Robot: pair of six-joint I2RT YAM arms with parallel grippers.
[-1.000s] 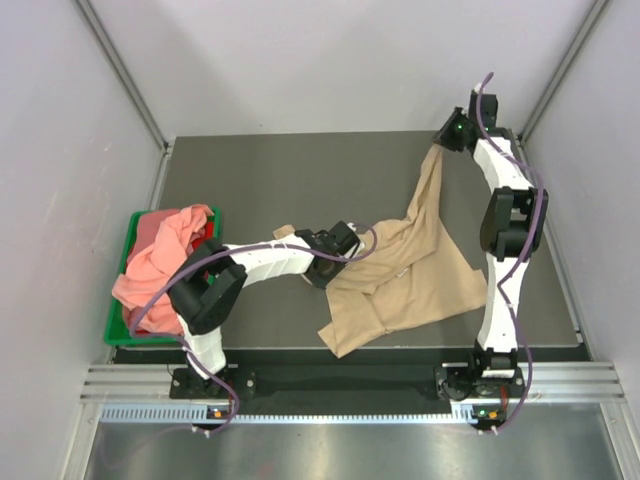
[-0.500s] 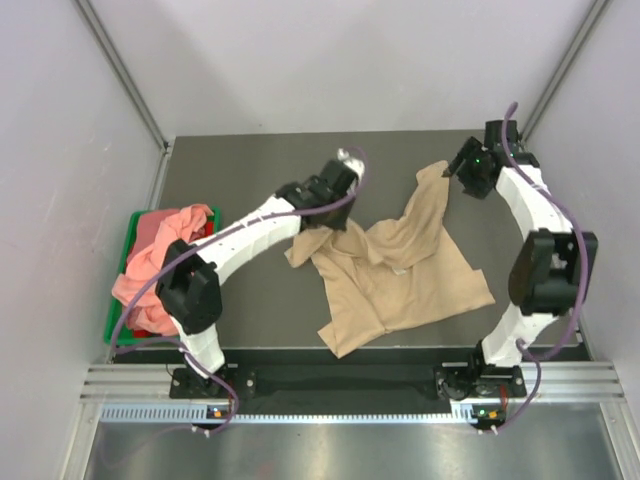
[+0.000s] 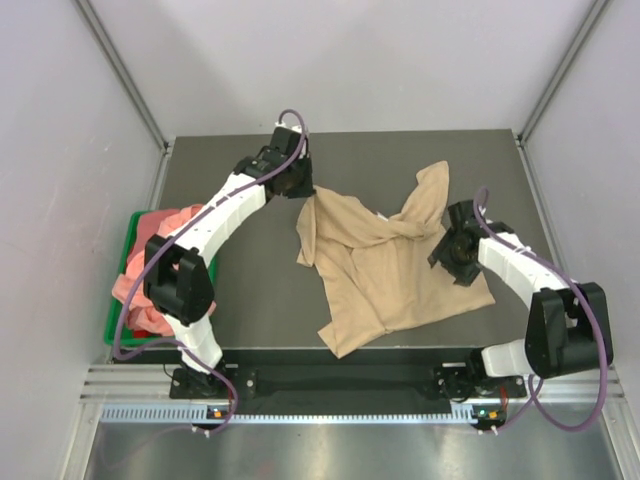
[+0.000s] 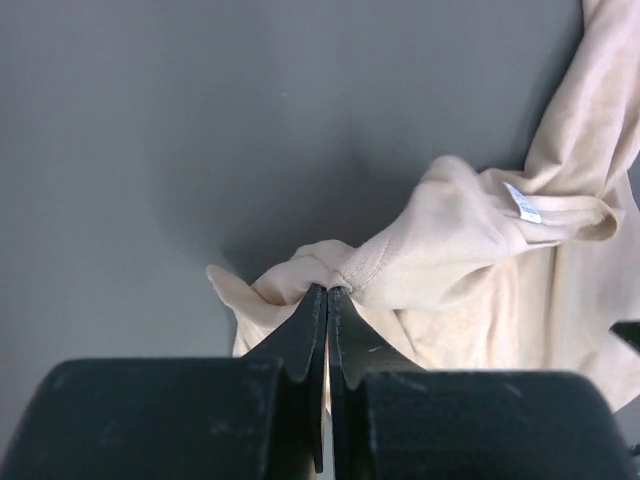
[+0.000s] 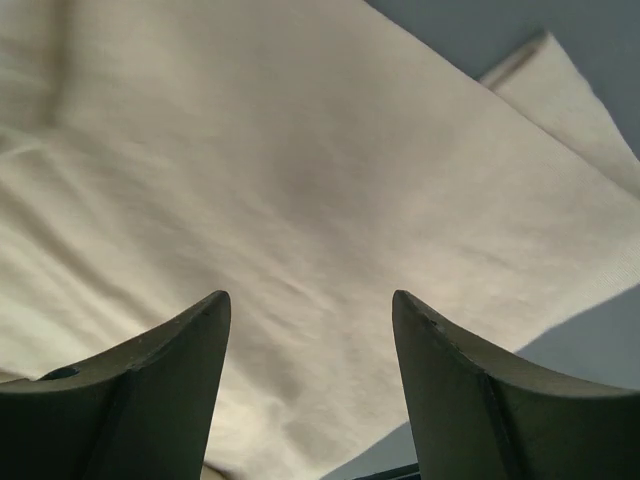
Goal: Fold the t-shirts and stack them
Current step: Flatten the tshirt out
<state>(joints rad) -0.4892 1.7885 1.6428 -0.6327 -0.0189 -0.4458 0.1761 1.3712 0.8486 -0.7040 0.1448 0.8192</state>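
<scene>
Stretching the tan t-shirt (image 3: 400, 280) across the middle of the table (image 3: 250, 300), long axis from far-left to the near-right hem, with its far-left corner pinched tight in the left gripper (image 4: 327, 292) and the right gripper (image 5: 308, 300) gaping, empty, just over the cloth's right side, nearer the loose far sleeve. Against a second ago: dropped that sleeve on the right, hauled the left corner up-table. Leaving the salmon-pink t-shirts (image 3: 128, 290) heaped over the green bin (image 3: 109, 333) as before.

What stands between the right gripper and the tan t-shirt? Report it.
Nothing visible. The right gripper hangs open over the tan t-shirt, with only cloth below it. The left gripper pinches another edge, off to the side.
</scene>
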